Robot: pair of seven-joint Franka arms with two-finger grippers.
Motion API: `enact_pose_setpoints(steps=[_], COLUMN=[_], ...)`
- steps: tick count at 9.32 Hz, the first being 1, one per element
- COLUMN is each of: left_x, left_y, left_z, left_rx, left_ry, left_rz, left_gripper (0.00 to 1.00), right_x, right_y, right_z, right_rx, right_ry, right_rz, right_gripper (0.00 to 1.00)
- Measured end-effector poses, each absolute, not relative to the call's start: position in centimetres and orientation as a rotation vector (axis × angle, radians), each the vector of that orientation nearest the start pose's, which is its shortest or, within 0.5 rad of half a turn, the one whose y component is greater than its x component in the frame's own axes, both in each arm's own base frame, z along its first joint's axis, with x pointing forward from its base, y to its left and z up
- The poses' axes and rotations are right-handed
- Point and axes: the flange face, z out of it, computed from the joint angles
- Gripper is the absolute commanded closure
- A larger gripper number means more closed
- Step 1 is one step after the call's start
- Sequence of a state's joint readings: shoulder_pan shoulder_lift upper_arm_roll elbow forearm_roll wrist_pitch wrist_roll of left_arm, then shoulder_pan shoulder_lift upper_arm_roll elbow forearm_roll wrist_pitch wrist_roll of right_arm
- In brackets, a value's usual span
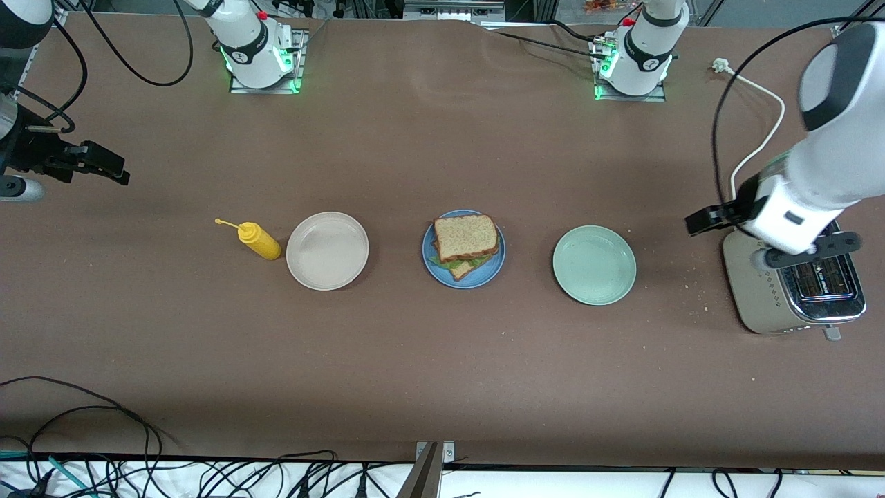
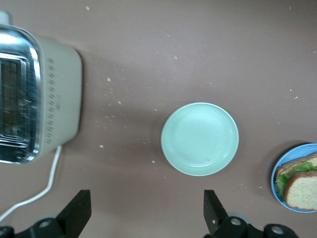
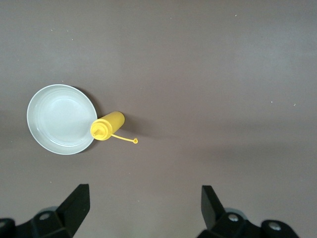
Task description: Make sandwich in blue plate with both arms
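The sandwich (image 1: 465,242) of brown toast and green lettuce lies on the round blue plate (image 1: 433,266), between a beige-white plate (image 1: 327,250) and a pale mint-green plate (image 1: 594,265) on the brown worktop (image 1: 442,373). The left tool (image 1: 698,222) hangs beside a silver toaster (image 1: 760,304), fingers apart and empty. The right tool (image 1: 107,166) – also spread wide – is over the worktop's right arm end, well apart from a yellow squeeze bottle (image 1: 258,240).

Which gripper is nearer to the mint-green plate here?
Left. The left gripper hangs open beside the toaster, toward that plate's end of the table. The right gripper is open over the table's other end, past the yellow bottle.
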State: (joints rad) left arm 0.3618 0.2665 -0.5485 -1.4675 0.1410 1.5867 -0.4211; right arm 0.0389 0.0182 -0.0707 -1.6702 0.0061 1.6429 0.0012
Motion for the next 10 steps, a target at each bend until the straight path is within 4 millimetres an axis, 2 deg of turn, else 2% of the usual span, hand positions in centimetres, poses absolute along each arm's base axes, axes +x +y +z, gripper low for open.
enact_pose_setpoints(steps=[2,4,10], left_x=[61.3,61.3,61.2], left_y=[-2.6,-0.8,-1.3], left_z=[55.6,55.8,55.9], left_rx=[-3.144,-3.184,-3.189], left_ry=[-0.394,-0.432,-0.415], left_rz=[0.141,0.152,0.15], left_gripper=[0.0,0.0,0.0], right_x=[56.3,56.3,56.3], right_y=[-1.7,-1.7,-1.7], right_z=[57.5,57.5,57.5], right_rx=[-3.135,-3.135,-3.135], right_ry=[0.052,0.052,0.052], right_rz=[0.067,0.068,0.067], right_gripper=[0.0,0.0,0.0])
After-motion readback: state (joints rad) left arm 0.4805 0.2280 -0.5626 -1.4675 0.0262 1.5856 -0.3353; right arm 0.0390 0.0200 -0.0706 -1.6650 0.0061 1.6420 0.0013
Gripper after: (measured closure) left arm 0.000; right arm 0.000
